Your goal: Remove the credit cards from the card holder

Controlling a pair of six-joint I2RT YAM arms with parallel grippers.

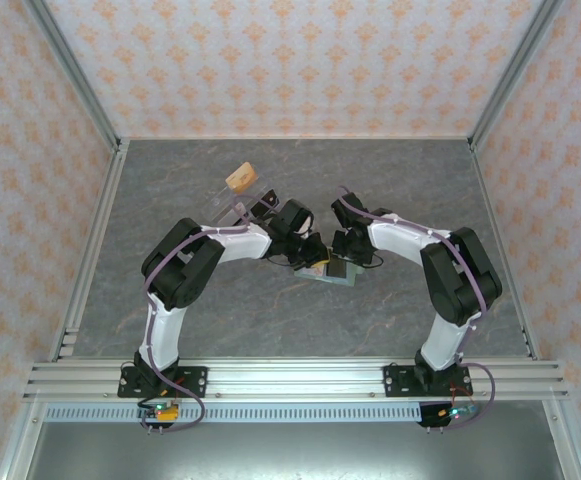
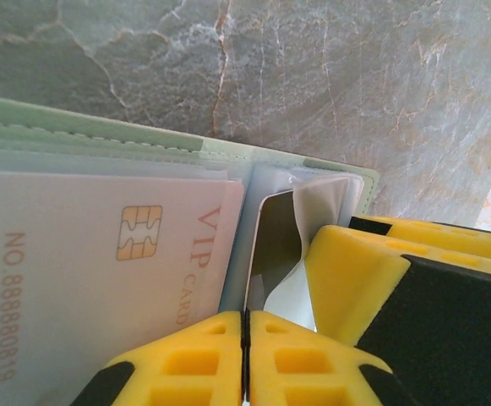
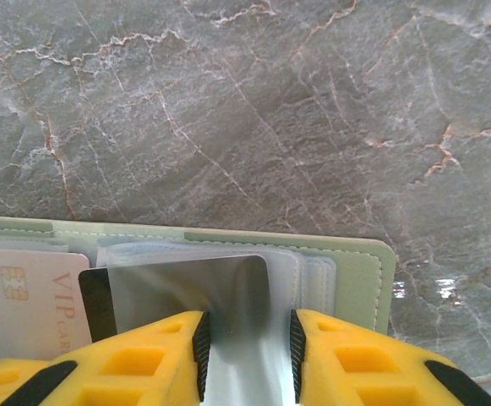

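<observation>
Left end effector point(image 2: 247, 320) is clenched, fingers meeting over the open holder point(image 2: 228, 150), with the VIP card point(image 2: 101, 271) just to its left. Right end effector point(image 3: 248, 326) is half-parted with a grey card point(image 3: 186, 288) between its fingers; whether it grips, I cannot tell. The holder lies on the desk point(image 3: 270, 110) beneath both.

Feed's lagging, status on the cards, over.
Left gripper jaws shut over open card holder. Right gripper jaws astride silver card, grip unclear. VIP card in sleeve.
</observation>
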